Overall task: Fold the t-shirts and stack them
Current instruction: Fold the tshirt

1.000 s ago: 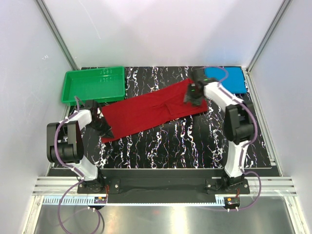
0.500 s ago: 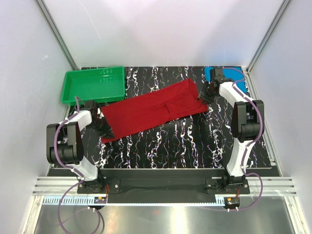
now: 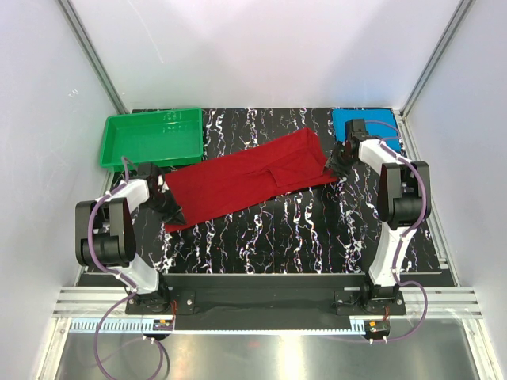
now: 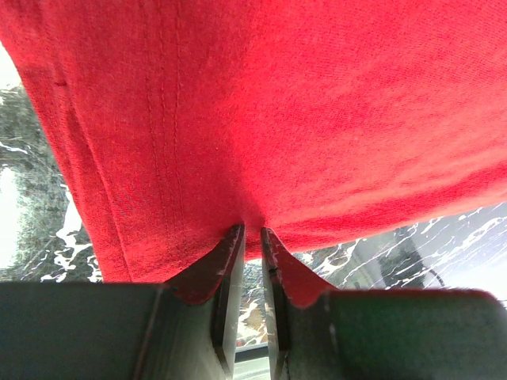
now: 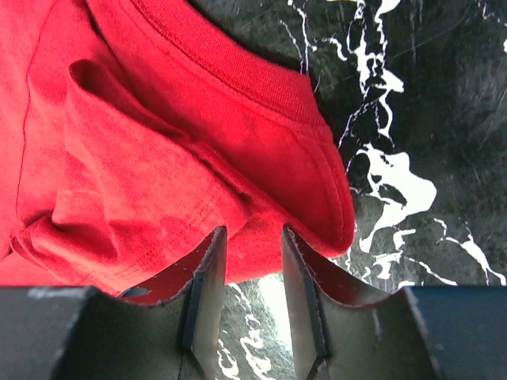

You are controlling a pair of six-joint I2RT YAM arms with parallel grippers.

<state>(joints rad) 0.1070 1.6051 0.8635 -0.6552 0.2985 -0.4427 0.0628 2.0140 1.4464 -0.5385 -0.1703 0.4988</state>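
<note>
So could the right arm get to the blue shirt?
Probably yes. The blue shirt lies just beyond the right gripper, which sits at the end of the red shirt; nothing lies between.

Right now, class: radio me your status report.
Left gripper pinching deep red cloth t-shirt hem. Right gripper open, straddling its far edge. Folded bright blue t-shirt far right corner. Nothing blocking.

You have two t-shirts to count: one red t-shirt (image 3: 245, 180) and one blue t-shirt (image 3: 341, 123) (that one a folded rectangle). There's one green tray (image 3: 150, 117) and one marbled black table (image 3: 301, 229). You're working with two grippers, the left gripper (image 4: 252, 233) and the right gripper (image 5: 253, 233).
</note>
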